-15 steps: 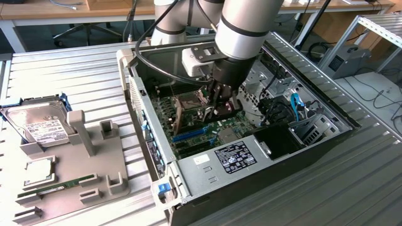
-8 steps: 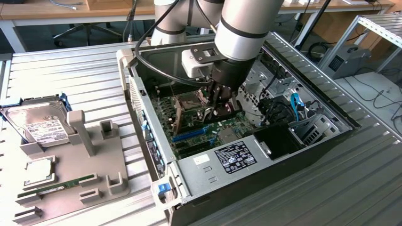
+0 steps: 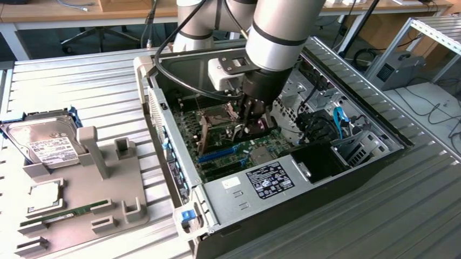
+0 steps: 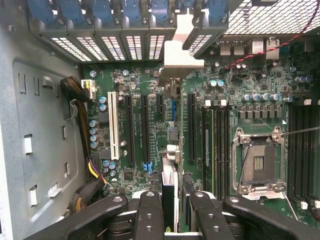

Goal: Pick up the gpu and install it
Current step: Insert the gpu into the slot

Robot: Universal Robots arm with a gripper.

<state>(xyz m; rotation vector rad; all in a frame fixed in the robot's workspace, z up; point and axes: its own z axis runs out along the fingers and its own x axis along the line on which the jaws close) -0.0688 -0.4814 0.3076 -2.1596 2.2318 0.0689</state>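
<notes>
Ribbed metal worktop (image 3: 72, 86) carries an open PC case (image 3: 303, 183); gripper (image 4: 170, 210) sits inside it, clamped on the gpu (image 4: 169, 170) (edge-on), held upright above motherboard slots (image 4: 145, 130) for seating.

gpu (image 4: 170, 195): seen edge-on between the jaws, fan hidden
gripper (image 4: 172, 212): fingertips cut off by picture's edge

A ribbed metal work surface (image 3: 79, 81) is seen across the exterior view. Behind it, wooden-topped desks (image 3: 43, 12) on white legs are set along the back, with a chair base (image 3: 97, 36) beneath. At the exterior view's right, a metal frame (image 3: 425, 38) and loose cables (image 3: 432, 110) are visible.
</notes>
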